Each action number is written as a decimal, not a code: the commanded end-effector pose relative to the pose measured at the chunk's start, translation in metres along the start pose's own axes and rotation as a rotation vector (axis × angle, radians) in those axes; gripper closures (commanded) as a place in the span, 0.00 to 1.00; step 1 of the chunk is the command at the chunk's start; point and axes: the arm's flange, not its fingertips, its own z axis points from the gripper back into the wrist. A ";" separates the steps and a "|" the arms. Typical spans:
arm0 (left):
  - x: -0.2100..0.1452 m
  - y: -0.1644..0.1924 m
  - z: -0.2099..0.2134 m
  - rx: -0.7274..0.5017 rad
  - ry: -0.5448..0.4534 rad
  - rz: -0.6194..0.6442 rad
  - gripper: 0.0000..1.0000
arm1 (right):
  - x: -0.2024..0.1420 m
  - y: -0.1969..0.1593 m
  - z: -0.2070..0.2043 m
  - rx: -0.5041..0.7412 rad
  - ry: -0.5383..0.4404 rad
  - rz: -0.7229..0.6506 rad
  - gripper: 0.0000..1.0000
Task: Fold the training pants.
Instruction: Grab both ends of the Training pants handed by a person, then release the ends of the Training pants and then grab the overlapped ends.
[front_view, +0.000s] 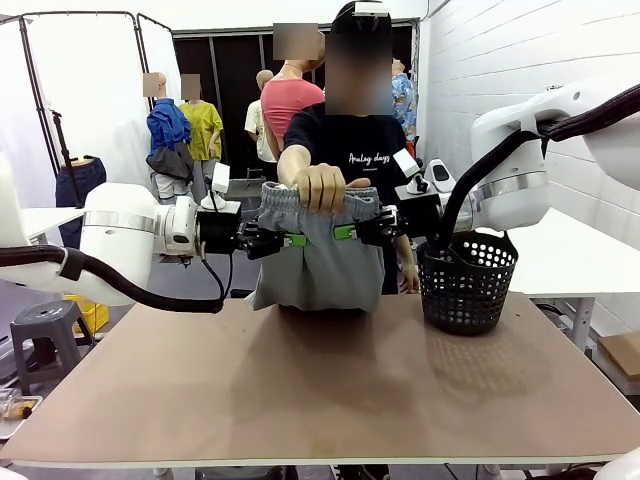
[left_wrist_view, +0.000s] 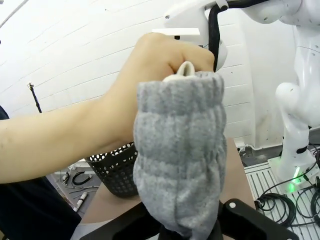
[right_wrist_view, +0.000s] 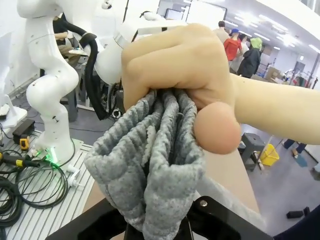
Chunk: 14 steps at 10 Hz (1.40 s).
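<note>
- light grey soft jersey training pants (front_view: 318, 262) hang at centre of front view, above far edge of table, gathered waistband on top; can't tell if bottom edge touches table
- waistband bunched in the middle, gripped from above by person's hand (front_view: 321, 186) in a fist
- left gripper (front_view: 292, 240), black with green pads, comes in from picture left, clamped on left side of pants just under waistband
- right gripper (front_view: 346, 232), same type, from picture right, clamped on right side at about the same height
- left wrist view: ribbed grey fabric (left_wrist_view: 180, 160) pinched between own black fingers at bottom edge, hand (left_wrist_view: 160, 65) closed on top, bit of white drawstring (left_wrist_view: 186, 69) poking out by the fingers
- right wrist view: folds of fabric (right_wrist_view: 150, 165) squeezed between fingers at bottom, hand (right_wrist_view: 180, 60) above, thumb to the right
- black perforated plastic basket (front_view: 467, 282) stands on table, right of pants, apart from them
- brown flat table top (front_view: 320, 390) fills lower half of front view
- person in black printed T-shirt (front_view: 350, 140) stands behind pants
</note>
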 end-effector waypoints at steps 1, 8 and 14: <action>-0.002 0.001 0.004 -0.004 0.006 0.050 1.00 | 0.008 -0.014 -0.014 -0.026 0.088 -0.007 1.00; 0.000 0.000 0.000 0.000 0.000 0.000 1.00 | 0.000 0.000 0.000 0.000 0.000 0.000 1.00; 0.000 0.000 0.000 0.000 0.000 0.000 1.00 | 0.000 0.000 0.000 0.000 0.000 0.000 1.00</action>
